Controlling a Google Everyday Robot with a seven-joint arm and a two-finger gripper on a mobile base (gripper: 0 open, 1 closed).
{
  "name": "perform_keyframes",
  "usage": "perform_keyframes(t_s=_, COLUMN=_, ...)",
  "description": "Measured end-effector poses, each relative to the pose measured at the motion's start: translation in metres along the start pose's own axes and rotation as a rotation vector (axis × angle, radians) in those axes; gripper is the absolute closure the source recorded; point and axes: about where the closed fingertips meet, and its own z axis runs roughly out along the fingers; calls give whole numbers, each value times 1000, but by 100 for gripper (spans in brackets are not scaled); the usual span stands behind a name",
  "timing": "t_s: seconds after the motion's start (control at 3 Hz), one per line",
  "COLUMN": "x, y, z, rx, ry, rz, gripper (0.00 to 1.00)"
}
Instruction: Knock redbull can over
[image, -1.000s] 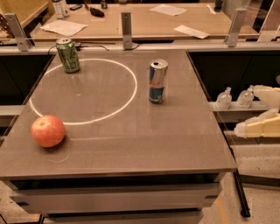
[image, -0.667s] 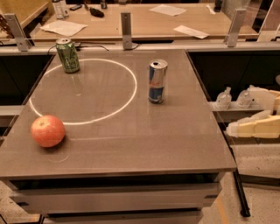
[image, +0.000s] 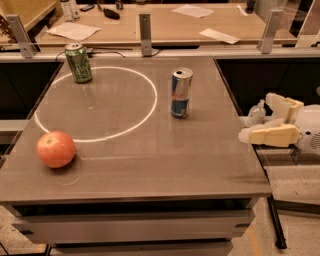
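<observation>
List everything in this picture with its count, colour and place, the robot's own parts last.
table: one, grey-brown, centre.
redbull can: one, blue and silver, upright, right of the table's middle.
green can: one, green, upright, table's far left.
apple: one, red, table's near left.
ring: one, white, marked on the table's left half.
papers: several, white, on the desk behind.
gripper: one, cream, open, beyond the table's right edge.
</observation>
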Motion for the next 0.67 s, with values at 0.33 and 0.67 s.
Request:
perform_keyframes(t_s=0.33, x=7, y=-13, z=22, rx=-55, ry=-20, rz=-4, gripper=0)
perform_keyframes(t_s=0.67, x=18, y=-23, z=47, rx=-82, ry=13, rz=-16, gripper=0)
